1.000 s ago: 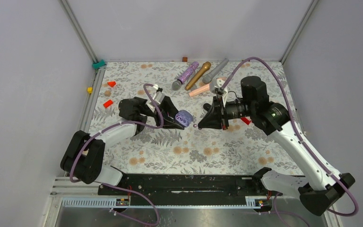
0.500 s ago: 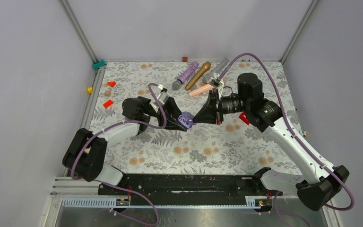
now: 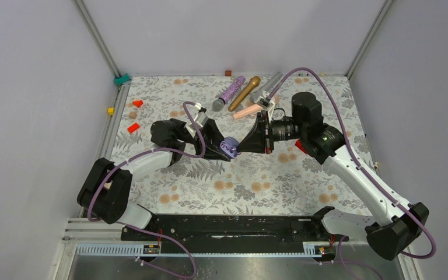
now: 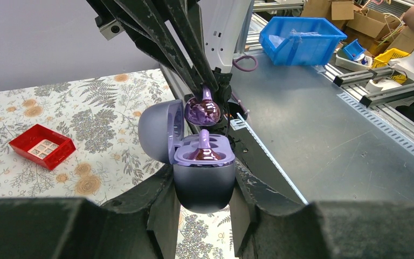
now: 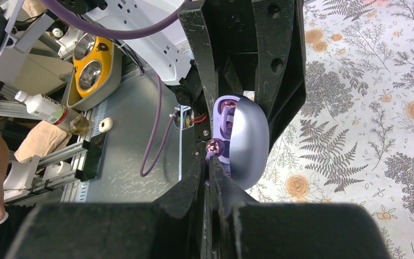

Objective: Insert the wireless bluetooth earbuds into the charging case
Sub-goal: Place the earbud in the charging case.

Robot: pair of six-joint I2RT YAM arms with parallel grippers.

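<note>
Mid-table, the left claw [image 4: 205, 208] is closed tight on the lower half of the case [image 4: 202, 186] — a lilac oval held off the cloth, its lid [image 4: 159, 127] swung open. 1 purple bud [image 4: 204, 152] sits in a well of the case. Just above it the right claw [image 5: 211, 162], reaching in from the right, has its tips pinched together on a 2nd bud [image 4: 202, 110]. This one is glossy purple too and hangs over the open case beside the lid; whether it touches the lid I cannot tell. Right of the claws, partly behind the right arm, a red tray [image 4: 42, 145] lies on the floral cloth [image 3: 256, 186]. Further back, 4 mics [image 3: 245, 92] lie fanned near the far edge — purple, gold, grey and pink. 2 red blocks [image 3: 133, 128] sit at the far left.
</note>
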